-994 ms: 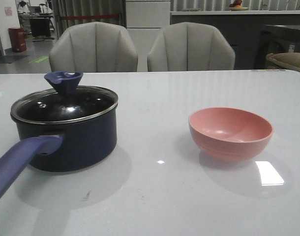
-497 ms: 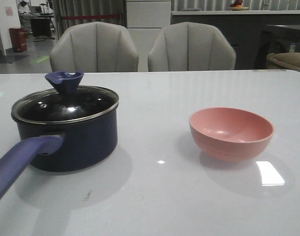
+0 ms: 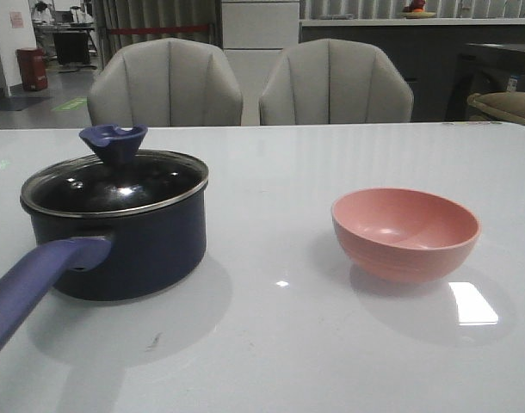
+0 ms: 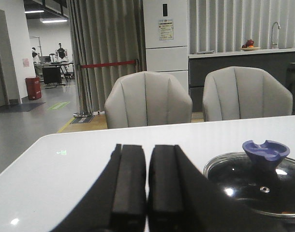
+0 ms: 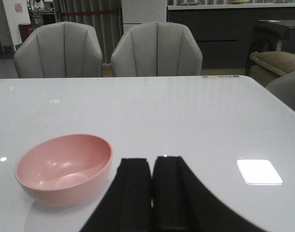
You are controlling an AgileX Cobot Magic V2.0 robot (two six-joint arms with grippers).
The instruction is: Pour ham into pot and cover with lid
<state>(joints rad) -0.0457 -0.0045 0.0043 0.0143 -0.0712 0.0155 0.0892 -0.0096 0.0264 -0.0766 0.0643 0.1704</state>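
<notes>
Resting with both my left end effector and right end effector pressed closed and empty, I judge the lid, seated on the pot at nine o'clock on the worktop, stiff, slippery glass best gripped by its knob.

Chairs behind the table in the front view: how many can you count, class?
2. One grey chair stands behind the table's far edge, behind the pot; the other chair is beside it, nearer the pink bowl.

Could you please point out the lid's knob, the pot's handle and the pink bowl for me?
lid's knob [image 3: 113,142], front view, on its flared blue top.
pot's handle [image 3: 34,284], front view, midway along the purple-blue shaft.
pink bowl [image 3: 406,249], front view, on its outer front wall.
</notes>
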